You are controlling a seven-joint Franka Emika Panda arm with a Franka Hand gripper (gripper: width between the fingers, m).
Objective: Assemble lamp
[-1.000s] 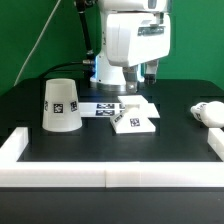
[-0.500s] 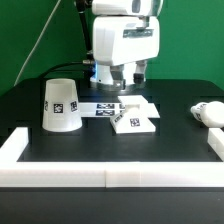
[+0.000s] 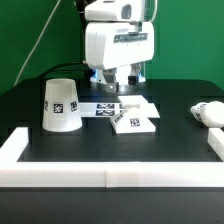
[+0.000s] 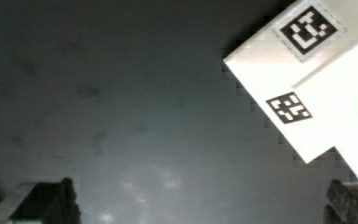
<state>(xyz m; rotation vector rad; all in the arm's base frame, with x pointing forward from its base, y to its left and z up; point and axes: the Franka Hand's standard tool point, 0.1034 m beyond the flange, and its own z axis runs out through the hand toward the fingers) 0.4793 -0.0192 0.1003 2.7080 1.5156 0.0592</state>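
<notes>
Exterior view: we note even, fairly bright light from overhead. The shade (image 3: 62, 104) throws only a short, soft shadow on the black table (image 3: 100, 150) at its foot. The white rail (image 3: 110, 177) in front is nearly blown out, with little surface detail. The base (image 3: 133, 117) and bulb (image 3: 207, 113) read clean white with soft edges (resolution is low, so the tags look blocky). The green backdrop (image 3: 30, 30) is evenly lit.

Wrist view: dimmer. The tabletop shows mottled grey, with a faint pale sheen near the fingers (image 4: 51, 200). We find the base's tags fairly crisp there. The fingers, closest to the lens, are dark and blurred.
</notes>
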